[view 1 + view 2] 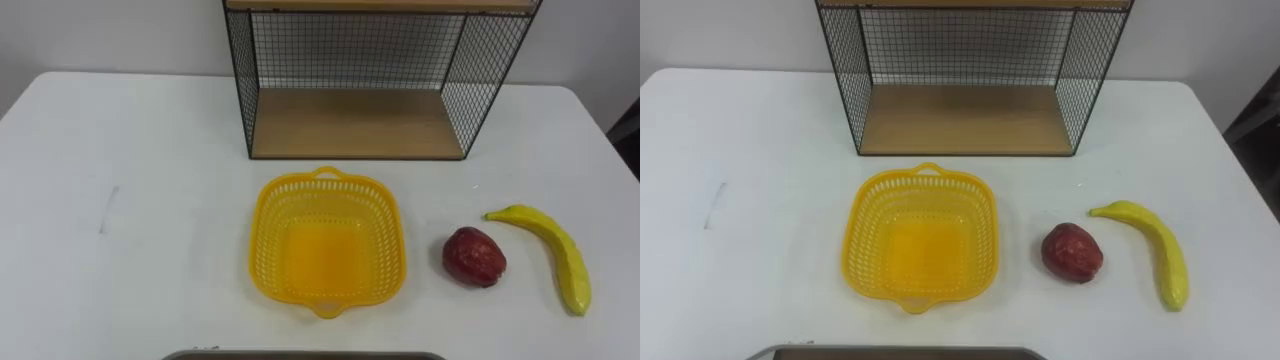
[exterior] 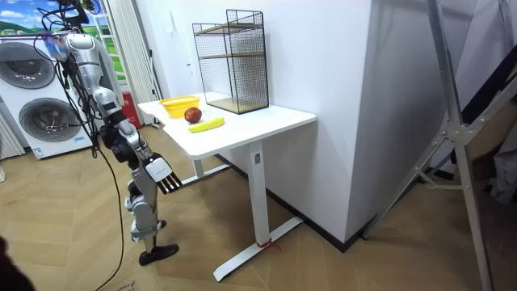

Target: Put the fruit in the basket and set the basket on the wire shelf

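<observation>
The yellow basket (image 1: 325, 255) is sitting on the surface (image 1: 130, 200) before the wire shelf (image 1: 350, 125), apple (image 1: 474, 257) and banana (image 1: 552, 255) lying to its right. The room view is showing the right robot hand (image 2: 164, 173) hanging, fingers relaxed.

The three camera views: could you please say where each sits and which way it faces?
Left eye view: on the robot's head, looking down at the white table, yellow plastic basket, dark red apple, yellow banana and black wire shelf.
Right eye view: just beside it, facing the same way.
Room view: standing in the room, facing the table's side; the whole robot stands at the room view's left, right hand hanging open.
Shared: all show basket, fruit, shelf.
</observation>
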Controlling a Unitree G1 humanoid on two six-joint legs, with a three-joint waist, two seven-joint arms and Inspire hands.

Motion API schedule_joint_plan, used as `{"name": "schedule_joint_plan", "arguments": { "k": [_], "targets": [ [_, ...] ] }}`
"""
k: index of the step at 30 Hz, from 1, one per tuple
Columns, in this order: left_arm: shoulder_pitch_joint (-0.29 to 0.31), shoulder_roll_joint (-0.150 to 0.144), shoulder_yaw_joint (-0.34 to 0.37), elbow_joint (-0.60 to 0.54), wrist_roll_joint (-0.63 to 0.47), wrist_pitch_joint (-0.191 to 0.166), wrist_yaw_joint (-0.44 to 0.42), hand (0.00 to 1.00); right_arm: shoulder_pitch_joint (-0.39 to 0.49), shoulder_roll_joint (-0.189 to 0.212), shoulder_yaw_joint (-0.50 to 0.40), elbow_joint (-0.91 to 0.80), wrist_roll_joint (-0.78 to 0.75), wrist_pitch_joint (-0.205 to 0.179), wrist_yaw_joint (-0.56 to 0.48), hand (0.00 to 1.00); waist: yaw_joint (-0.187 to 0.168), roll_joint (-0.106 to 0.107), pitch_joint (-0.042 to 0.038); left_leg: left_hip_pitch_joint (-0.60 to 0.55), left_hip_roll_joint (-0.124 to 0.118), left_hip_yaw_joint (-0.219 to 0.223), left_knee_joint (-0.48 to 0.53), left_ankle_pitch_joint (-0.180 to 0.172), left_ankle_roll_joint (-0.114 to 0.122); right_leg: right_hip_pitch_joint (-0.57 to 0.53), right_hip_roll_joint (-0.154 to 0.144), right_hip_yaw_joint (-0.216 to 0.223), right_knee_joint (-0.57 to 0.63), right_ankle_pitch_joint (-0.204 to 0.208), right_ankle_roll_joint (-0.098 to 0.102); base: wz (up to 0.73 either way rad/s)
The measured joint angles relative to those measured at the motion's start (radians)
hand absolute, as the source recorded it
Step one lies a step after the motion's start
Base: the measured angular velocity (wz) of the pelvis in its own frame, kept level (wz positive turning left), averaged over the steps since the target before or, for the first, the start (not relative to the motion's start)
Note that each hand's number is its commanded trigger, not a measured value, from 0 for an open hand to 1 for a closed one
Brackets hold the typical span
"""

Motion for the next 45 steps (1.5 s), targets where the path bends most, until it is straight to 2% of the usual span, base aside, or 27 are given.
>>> {"name": "schedule_joint_plan", "arguments": {
  "k": [7, 14, 29, 34, 38, 40, 42, 44, 45],
  "targets": [
    [-0.004, 0.0, 0.0, 0.0, 0.001, -0.001, 0.001, 0.0, 0.0, 0.0, 0.0, 0.002, 0.005, 0.0, -0.001, 0.0, 0.0, 0.002, -0.0002, 0.002, 0.0, 0.0, 0.002, 0.0, 0.0, 0.003, 0.0, 0.0, 0.0, 0.0, 0.0, 0.0],
    [-0.007, 0.0, 0.001, 0.0, 0.016, -0.017, 0.002, 0.0, 0.0, -0.001, -0.002, 0.003, 0.006, 0.0, -0.001, 0.0, 0.0, 0.004, 0.0009, 0.003, 0.001, 0.0, 0.001, -0.001, 0.0, 0.002, 0.0, -0.001, -0.002, 0.0, 0.0, 0.0],
    [-0.008, -0.001, 0.037, 0.001, 0.035, -0.023, 0.003, 0.0, 0.0, 0.001, -0.009, 0.006, 0.011, -0.001, -0.011, 0.0, -0.001, 0.0, 0.0004, 0.004, 0.001, -0.001, 0.002, -0.002, 0.0, 0.001, 0.001, 0.0, -0.002, 0.0, 0.0, 0.0],
    [-0.015, -0.003, 0.037, 0.001, 0.034, -0.036, 0.021, 0.0, 0.013, 0.002, -0.009, 0.017, 0.156, 0.0, -0.037, 0.0, -0.003, 0.004, 0.0041, 0.02, 0.002, 0.002, -0.003, -0.004, -0.001, 0.015, 0.002, 0.008, -0.001, 0.0, 0.001, -0.02],
    [-0.012, -0.007, 0.062, 0.002, 0.034, -0.06, 0.049, 0.0, 0.031, 0.004, -0.054, 0.079, 0.332, 0.0, -0.064, 0.0, -0.011, 0.007, 0.0047, 0.021, 0.002, 0.004, -0.007, -0.004, -0.001, 0.016, 0.004, 0.014, 0.0, 0.0, 0.001, -0.02],
    [-0.008, -0.01, 0.082, 0.002, 0.033, -0.067, 0.058, 0.0, 0.039, 0.004, -0.103, 0.084, 0.431, 0.006, -0.081, 0.0, -0.029, 0.009, 0.0046, 0.023, 0.002, 0.002, -0.008, -0.004, -0.001, 0.015, 0.005, 0.015, -0.002, 0.0, 0.001, -0.05],
    [0.006, -0.022, 0.136, 0.001, 0.034, -0.083, 0.079, 0.0, 0.053, 0.003, -0.235, 0.079, 0.567, 0.006, -0.113, 0.0, -0.051, 0.016, 0.0051, 0.035, 0.003, 0.021, -0.013, -0.004, -0.001, 0.016, 0.006, 0.03, 0.002, -0.001, 0.001, -0.18],
    [0.025, -0.028, 0.185, 0.001, 0.032, -0.098, 0.094, 0.0, 0.051, 0.003, -0.33, 0.074, 0.681, 0.003, -0.15, 0.0, -0.066, 0.017, 0.0048, 0.037, 0.004, 0.033, -0.016, -0.004, -0.001, 0.012, 0.008, 0.038, 0.005, -0.001, 0.001, -0.17],
    [0.029, -0.027, 0.204, 0.001, 0.016, -0.105, 0.104, 0.0, 0.046, 0.002, -0.401, 0.071, 0.766, 0.001, -0.172, 0.0, -0.09, 0.015, 0.0047, 0.037, 0.004, 0.034, -0.016, -0.005, 0.0, 0.011, 0.008, 0.041, 0.005, -0.001, 0.001, -0.09]
  ]
}}
